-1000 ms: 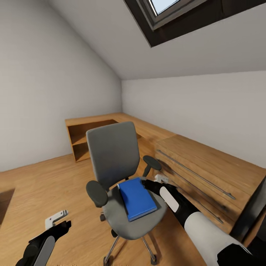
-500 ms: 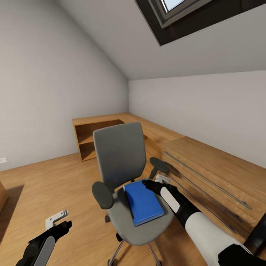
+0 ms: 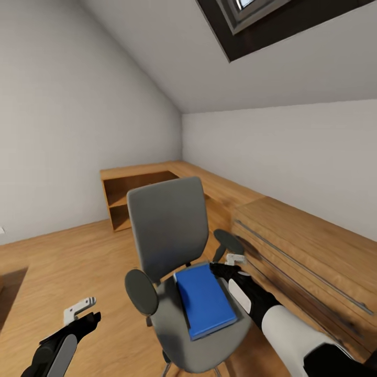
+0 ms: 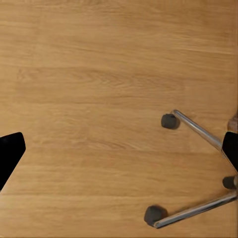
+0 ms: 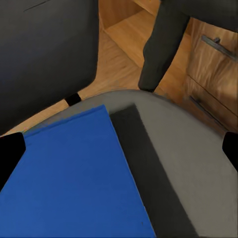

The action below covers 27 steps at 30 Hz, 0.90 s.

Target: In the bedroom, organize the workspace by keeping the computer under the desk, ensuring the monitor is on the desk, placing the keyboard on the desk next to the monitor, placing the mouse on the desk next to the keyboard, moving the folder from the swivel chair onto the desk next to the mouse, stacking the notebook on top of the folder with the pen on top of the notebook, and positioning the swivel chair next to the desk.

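The left gripper (image 3: 84, 310) is hanging low over the floor (image 3: 63, 256), fingers apart. The folder (image 3: 204, 299) is lying on the swivel chair (image 3: 166, 235) seat's right half. The right gripper (image 3: 224, 266), jaws spread, is hovering at the folder's far right corner.

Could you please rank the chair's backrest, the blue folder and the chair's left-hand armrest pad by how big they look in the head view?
1. Backrest
2. Folder
3. Armrest pad

The pad sits nearer the camera, yet looks smallest.
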Available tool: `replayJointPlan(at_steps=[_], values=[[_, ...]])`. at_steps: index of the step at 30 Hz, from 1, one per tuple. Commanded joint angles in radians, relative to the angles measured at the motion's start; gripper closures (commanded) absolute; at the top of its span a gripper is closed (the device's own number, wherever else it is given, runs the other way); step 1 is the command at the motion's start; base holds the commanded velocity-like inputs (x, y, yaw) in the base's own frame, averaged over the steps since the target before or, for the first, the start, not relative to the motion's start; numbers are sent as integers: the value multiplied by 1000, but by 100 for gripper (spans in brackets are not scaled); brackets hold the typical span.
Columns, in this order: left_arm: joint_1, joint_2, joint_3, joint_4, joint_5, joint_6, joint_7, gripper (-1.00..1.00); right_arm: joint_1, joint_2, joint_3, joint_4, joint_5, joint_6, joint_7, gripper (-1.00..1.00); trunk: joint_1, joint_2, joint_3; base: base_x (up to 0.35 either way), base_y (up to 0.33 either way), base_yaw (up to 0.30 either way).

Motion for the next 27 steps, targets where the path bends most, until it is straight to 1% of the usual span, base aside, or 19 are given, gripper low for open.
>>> replayJointPlan(at_steps=[1,4,7,11,13,14,16,18,21,27], values=[[-1,0,0,-4,11,2,8,-100,-1,3,8,1,0,-1,-8,-100,0,-1,-1,291,0,0],[-1,2,1,-8,11,2,9,-100,-1,12,8,4,10,-5,-8,-100,0,-1,-1,266,0,0],[-1,3,28,-18,11,6,9,-100,-1,17,9,7,12,-5,-6,-100,0,-1,-1,74,0,0],[-1,2,42,-55,12,10,10,-100,-1,19,10,16,10,3,-4,-100,0,-1,-1,22,0,0],[-1,1,46,-74,13,11,10,-100,-1,20,10,18,9,11,-2,-100,8,-15,-7,7,0,0],[-1,1,47,-81,13,11,10,-100,-1,25,10,19,9,21,4,-100,12,-22,-10,4,0,0],[-1,1,49,-90,13,12,10,-100,-1,43,8,22,7,45,28,-100,20,-36,-17,2,0,0],[-1,1,49,-93,14,12,10,-100,-1,51,7,25,6,53,39,-100,27,-50,-23,0,0,0],[-1,0,50,-95,14,12,10,-100,-1,55,5,26,4,58,45,-100,39,-71,-32,0,0,0],[-1,-1,50,-110,14,13,10,-100,-1,54,0,27,1,60,45,-100,62,-113,-51,0,0,0]])
